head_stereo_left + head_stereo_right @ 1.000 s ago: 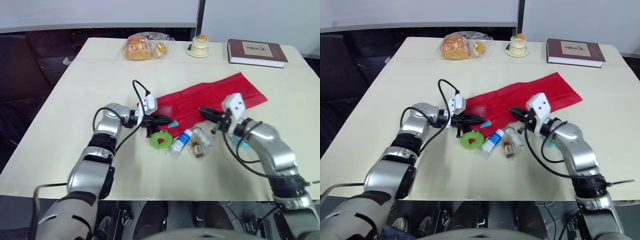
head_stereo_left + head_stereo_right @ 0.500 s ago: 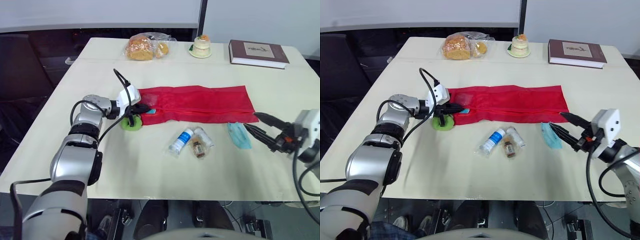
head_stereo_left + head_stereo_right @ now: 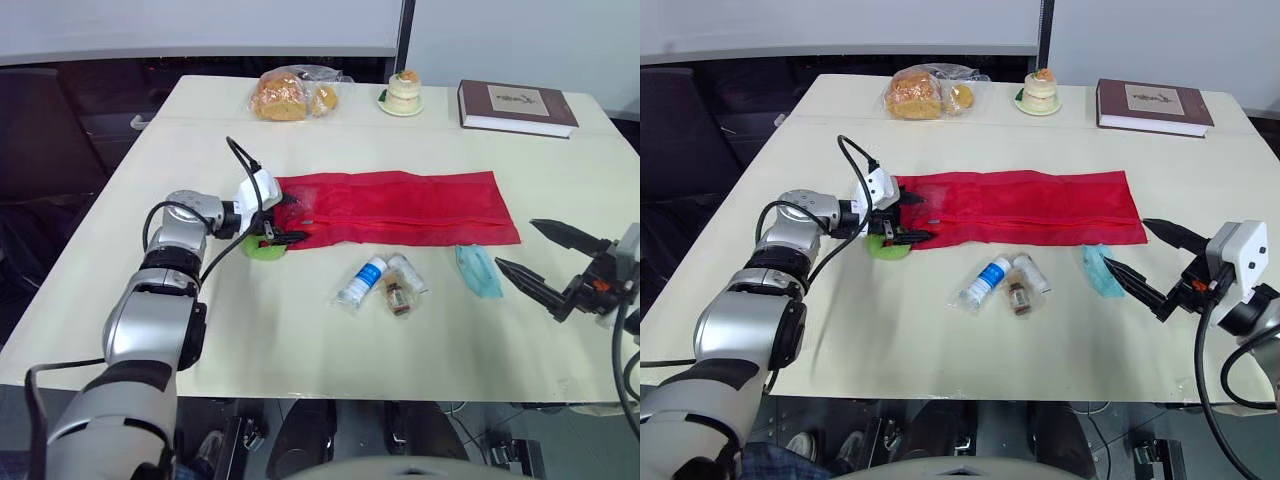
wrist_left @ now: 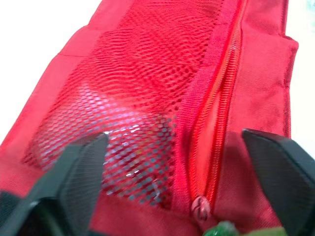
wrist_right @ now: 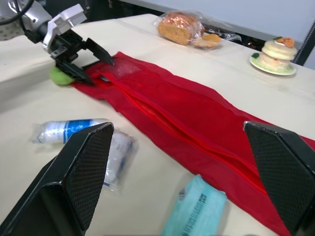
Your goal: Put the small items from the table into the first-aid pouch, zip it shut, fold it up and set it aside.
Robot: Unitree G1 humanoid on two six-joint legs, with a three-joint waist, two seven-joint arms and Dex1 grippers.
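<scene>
The red mesh first-aid pouch (image 3: pixel 400 205) lies spread flat across the middle of the table, its zipper (image 4: pixel 211 113) running lengthwise. My left gripper (image 3: pixel 295 222) is open at the pouch's left end, one finger on either side of the corner. A green round item (image 3: pixel 262 250) sits just beneath it. My right gripper (image 3: pixel 515 243) stands open off the pouch's right end, holding nothing. In front of the pouch lie a blue-labelled roll in wrap (image 3: pixel 362 282), a small packet with a brown vial (image 3: pixel 398 292) and a teal face mask (image 3: pixel 478 270).
At the back of the table are a bag of bread (image 3: pixel 290 95), a small cake on a plate (image 3: pixel 402 92) and a dark red book (image 3: pixel 517 106). Bare tabletop lies along the front edge and at the far left.
The pouch, crumpled and pinched near the centre a second ago, has been pulled out flat. Both grippers have since opened and let go. The green item moved left with the pouch end.
</scene>
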